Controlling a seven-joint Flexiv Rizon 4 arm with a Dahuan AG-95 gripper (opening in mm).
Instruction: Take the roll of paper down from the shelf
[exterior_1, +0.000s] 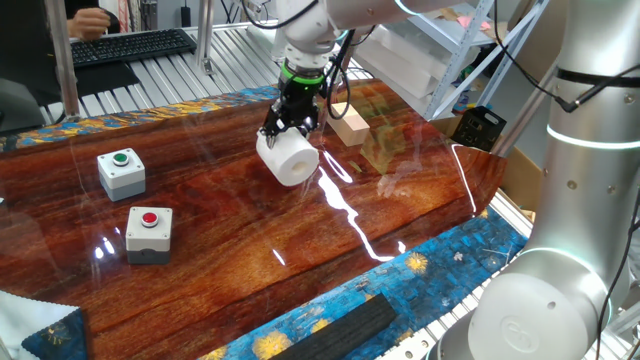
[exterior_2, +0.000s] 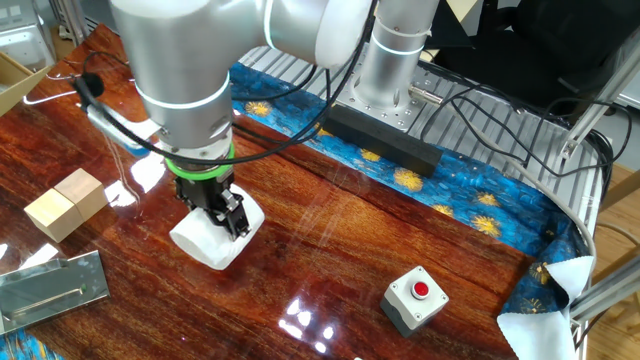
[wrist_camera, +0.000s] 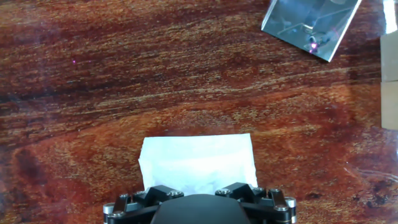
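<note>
The roll of paper (exterior_1: 291, 159) is a short white cylinder lying on its side, low over the middle of the wooden table (exterior_1: 220, 260); I cannot tell whether it touches the wood. My gripper (exterior_1: 290, 128) comes down on it from above and is shut on it. In the other fixed view the roll (exterior_2: 210, 243) sits under the gripper (exterior_2: 222, 210). In the hand view the roll (wrist_camera: 198, 160) shows as a white rectangle just ahead of the gripper (wrist_camera: 198, 186). The shelf is behind the table.
A green push-button box (exterior_1: 121, 170) and a red one (exterior_1: 149, 232) stand at the left. A pale wooden block (exterior_1: 350, 126) lies just behind the roll. A shiny metal plate (exterior_2: 50, 288) lies near the block (exterior_2: 65, 203). A grey rack (exterior_1: 440, 50) stands behind.
</note>
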